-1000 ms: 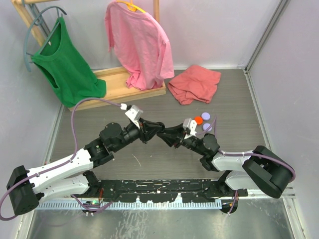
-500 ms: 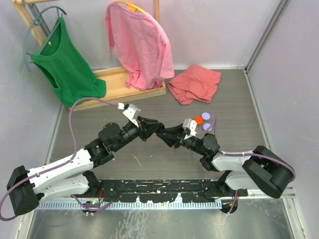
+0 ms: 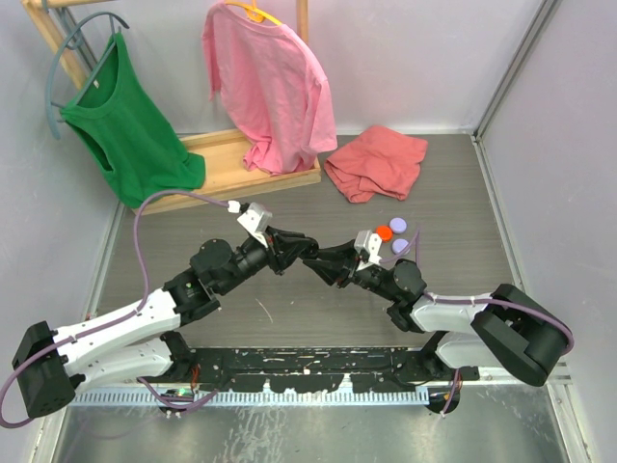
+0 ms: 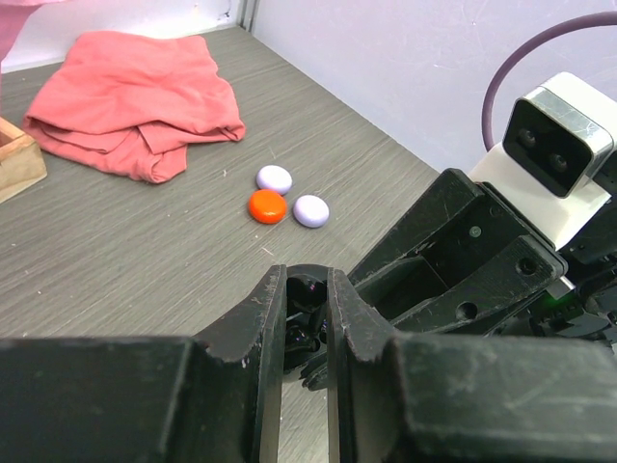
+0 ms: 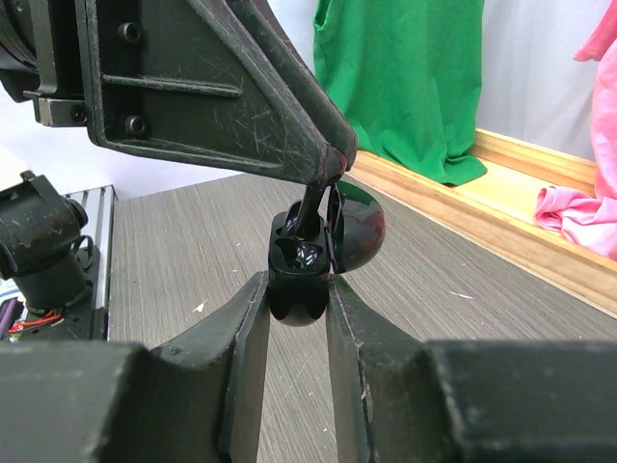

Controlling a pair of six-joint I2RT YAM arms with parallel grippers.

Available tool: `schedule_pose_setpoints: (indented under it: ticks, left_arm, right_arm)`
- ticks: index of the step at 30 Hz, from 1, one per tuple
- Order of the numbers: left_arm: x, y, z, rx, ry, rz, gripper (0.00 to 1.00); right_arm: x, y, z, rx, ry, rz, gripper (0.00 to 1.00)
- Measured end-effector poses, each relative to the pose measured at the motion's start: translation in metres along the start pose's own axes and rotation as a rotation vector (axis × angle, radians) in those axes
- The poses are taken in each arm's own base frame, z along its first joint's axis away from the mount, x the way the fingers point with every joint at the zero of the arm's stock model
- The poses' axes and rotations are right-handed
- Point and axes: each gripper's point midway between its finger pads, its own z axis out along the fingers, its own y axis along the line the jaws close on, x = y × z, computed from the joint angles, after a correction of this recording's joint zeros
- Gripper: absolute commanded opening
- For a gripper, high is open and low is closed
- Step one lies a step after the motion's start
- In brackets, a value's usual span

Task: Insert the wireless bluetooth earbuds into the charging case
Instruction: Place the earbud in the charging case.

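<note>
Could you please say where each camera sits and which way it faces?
Top external: above and behind the bases, looking down at the table; both arms show, left pincer meeting right pincer.
Left wrist: on the left arm, facing three discs and red cloth past its fingers.
Right wrist: on the right arm, facing the green shirt; its fingers clamp the charging case under the earbud.
Shared: each wrist view shows the other pincer.

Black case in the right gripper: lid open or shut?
Open. Right wrist view: the lid stands swung up behind the case, clamped in the right gripper; a black bud sits at its mouth.
</note>
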Motion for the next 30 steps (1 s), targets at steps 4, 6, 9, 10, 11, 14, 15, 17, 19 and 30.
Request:
schedule_pose_setpoints:
  ticks: [4,6,9,10,11,14,15,17,19,30]
  left_arm:
    - [0.0000,-0.0016,-0.0006,0.008,0.002,0.000,0.12]
    - [0.0004,-0.0033,-0.0009,0.014,0.003,0.000,0.12]
    - [0.0018,-0.0063,-0.0014,0.027,0.010,-0.002,0.12]
    - [0.0028,-0.0071,-0.0016,0.031,0.014,-0.003,0.12]
    - [0.0034,-0.0075,-0.0018,0.032,0.016,-0.004,0.12]
    - [0.0044,-0.0076,-0.0019,0.032,0.020,-0.004,0.12]
    - [0.0047,-0.0076,-0.0020,0.032,0.022,-0.004,0.12]
    - [0.0047,-0.0077,-0.0022,0.032,0.022,-0.004,0.12]
    - [0.0047,-0.0075,-0.0033,0.031,0.024,-0.003,0.12]
    - [0.0066,-0.0073,-0.0085,0.024,0.038,0.001,0.14]
  right_arm:
    - [-0.0002,-0.0001,-0.0001,0.000,-0.001,-0.002,0.01]
    - [-0.0001,-0.0002,-0.0001,0.001,0.000,-0.002,0.01]
    - [-0.0004,-0.0002,0.0000,0.001,-0.002,-0.003,0.01]
    - [-0.0004,-0.0002,0.0000,0.001,-0.002,-0.003,0.01]
    - [-0.0004,-0.0002,0.0000,0.001,-0.002,-0.003,0.01]
    - [-0.0004,0.0000,0.0000,0.000,-0.002,-0.003,0.01]
    - [-0.0005,0.0000,0.0000,0.000,-0.002,-0.003,0.01]
    - [-0.0012,0.0000,0.0000,0.000,-0.004,-0.005,0.01]
    - [-0.0012,0.0000,0.0000,0.000,-0.004,-0.007,0.01]
    - [-0.0013,0.0006,0.0001,-0.003,-0.005,-0.014,0.01]
